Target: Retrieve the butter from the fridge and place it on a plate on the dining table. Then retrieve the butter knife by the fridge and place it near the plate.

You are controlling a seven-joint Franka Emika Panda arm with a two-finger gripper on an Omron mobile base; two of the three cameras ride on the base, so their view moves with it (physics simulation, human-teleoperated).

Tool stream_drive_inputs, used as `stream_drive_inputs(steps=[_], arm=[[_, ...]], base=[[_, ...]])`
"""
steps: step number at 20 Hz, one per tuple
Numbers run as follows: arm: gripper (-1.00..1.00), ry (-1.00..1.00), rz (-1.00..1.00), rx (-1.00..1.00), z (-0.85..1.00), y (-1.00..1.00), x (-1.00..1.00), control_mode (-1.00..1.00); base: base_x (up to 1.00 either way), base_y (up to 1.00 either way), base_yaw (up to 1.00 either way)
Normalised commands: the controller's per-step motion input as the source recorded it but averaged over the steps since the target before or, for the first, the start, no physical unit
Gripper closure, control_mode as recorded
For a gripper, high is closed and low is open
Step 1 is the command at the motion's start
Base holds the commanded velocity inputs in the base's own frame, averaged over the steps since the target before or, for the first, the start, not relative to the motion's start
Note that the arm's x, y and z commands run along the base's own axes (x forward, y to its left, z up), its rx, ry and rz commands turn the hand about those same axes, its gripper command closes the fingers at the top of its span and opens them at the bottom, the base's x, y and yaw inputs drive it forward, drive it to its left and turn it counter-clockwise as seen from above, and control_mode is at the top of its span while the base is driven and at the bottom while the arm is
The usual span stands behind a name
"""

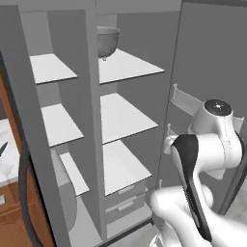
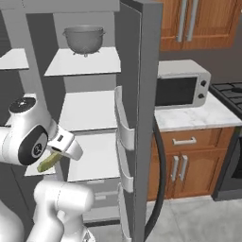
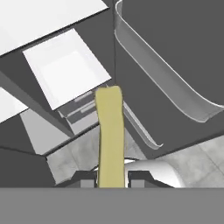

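Butter (image 3: 109,135), a slim pale yellow-olive stick, sits clamped in the pincer (image 3: 111,178).

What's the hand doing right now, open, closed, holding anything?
Hand: closed on the butter, which sticks out from between the fingertips in front of the open fridge.

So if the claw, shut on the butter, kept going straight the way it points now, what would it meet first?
Probably the fridge's lower drawers: the butter in the claw aims at them, though depth is unclear.
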Motion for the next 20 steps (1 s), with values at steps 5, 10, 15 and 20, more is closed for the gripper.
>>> stream_drive_inputs(steps=[5,10,15,20], arm=[[1.00,0.00,0.00,0.00,0.00,0.00,0.00,1.00],[1.00,0.00,0.00,0.00,0.00,0.00,0.00,1.00],[1.00,0.00,0.00,0.00,0.00,0.00,0.00,1.00],[1.00,0.00,0.00,0.00,0.00,0.00,0.00,1.00]], base=[[-0.99,0.01,-0.31],[-1.00,0.00,-0.31],[-0.85,-0.01,-0.40],[-0.59,-0.07,-0.60]])
